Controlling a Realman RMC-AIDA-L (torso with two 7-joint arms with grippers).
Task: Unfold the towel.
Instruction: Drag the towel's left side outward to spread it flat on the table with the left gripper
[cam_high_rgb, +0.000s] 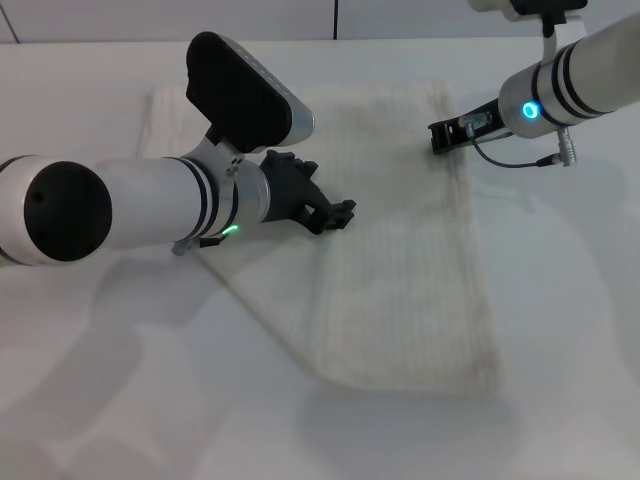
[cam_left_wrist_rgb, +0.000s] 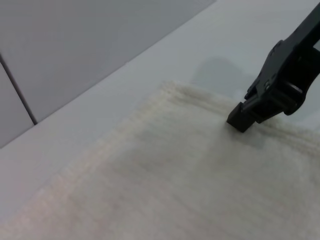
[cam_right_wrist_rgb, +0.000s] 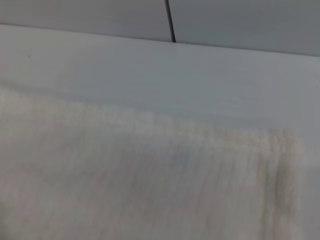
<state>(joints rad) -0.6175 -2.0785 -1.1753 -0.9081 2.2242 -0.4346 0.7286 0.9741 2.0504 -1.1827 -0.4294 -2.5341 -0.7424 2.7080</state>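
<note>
The towel (cam_high_rgb: 400, 250) lies folded on the worktop (cam_high_rgb: 560, 330). The right tool (cam_high_rgb: 440, 137) presses its two-o'clock edge, grip unclear; the left tool (cam_high_rgb: 335, 215) hovers centrally, grip unclear. Next: pinch the top layer.

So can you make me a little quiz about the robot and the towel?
1. True or false: the towel lies on the white table.
2. Which hand is at the towel's far right edge: A) left hand, B) right hand?
3. Fill in: the left hand hangs over the towel's ____.

Key: 1 true. 2 B; the left wrist view shows it touching the towel there. 3 middle.
</note>
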